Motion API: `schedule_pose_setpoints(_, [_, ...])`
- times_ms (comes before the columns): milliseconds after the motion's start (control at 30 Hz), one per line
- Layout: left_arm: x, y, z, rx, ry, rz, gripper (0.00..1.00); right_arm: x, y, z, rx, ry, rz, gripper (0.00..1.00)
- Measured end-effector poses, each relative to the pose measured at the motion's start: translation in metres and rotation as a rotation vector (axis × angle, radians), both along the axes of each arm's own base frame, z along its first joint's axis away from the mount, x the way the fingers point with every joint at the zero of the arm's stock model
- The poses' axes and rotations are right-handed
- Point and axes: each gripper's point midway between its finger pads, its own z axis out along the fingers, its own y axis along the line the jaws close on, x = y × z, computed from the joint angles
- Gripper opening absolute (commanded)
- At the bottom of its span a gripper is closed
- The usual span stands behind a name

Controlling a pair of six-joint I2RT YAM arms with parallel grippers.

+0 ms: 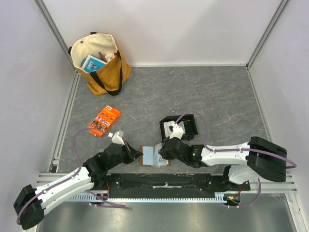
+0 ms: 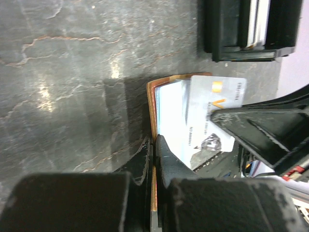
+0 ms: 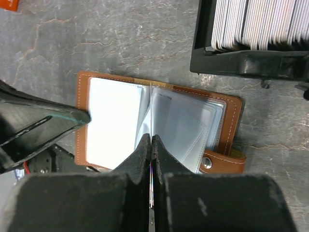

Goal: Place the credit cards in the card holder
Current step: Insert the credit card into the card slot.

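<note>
The brown card holder (image 1: 153, 157) lies open on the table between the two arms, its clear pockets (image 3: 186, 128) facing up. My left gripper (image 2: 154, 142) is shut on the holder's brown left edge (image 2: 153, 104). My right gripper (image 3: 151, 140) is shut on one credit card (image 3: 151, 104), seen edge-on here and standing over the holder's middle fold. In the left wrist view that card (image 2: 215, 113) is pale grey with print and leans over the holder's pages. More credit cards (image 3: 256, 21) stand in a black tray (image 1: 188, 126) just beyond.
An orange printed packet (image 1: 104, 121) lies left of the tray. A yellow tote bag (image 1: 101, 65) holding items stands at the back left by the wall. White walls with metal rails enclose the dark stone-patterned table (image 1: 217, 96).
</note>
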Motion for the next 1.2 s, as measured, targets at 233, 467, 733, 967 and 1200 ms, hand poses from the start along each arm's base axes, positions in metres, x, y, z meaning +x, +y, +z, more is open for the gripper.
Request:
schedule_pose_setpoints(233, [-0.004, 0.006, -0.013, 0.048, 0.038, 0.004, 0.02, 0.006, 0.002, 0.022, 0.099, -0.003, 0.007, 0.00])
schedule_pose_setpoints(467, [-0.005, 0.007, -0.014, 0.052, 0.041, 0.005, 0.02, 0.015, 0.004, 0.050, 0.189, -0.032, 0.004, 0.00])
schedule_pose_setpoints(733, [-0.005, 0.008, -0.016, 0.059, 0.047, 0.005, 0.06, 0.002, 0.005, 0.008, 0.179, 0.062, 0.027, 0.00])
schedule_pose_setpoints(967, [-0.005, 0.009, -0.019, 0.071, 0.053, 0.010, 0.06, -0.007, 0.003, -0.012, 0.227, 0.124, 0.029, 0.00])
schedule_pose_setpoints(1200, [-0.007, 0.011, -0.025, 0.095, 0.073, 0.010, 0.05, -0.012, 0.008, -0.015, 0.296, 0.151, 0.036, 0.00])
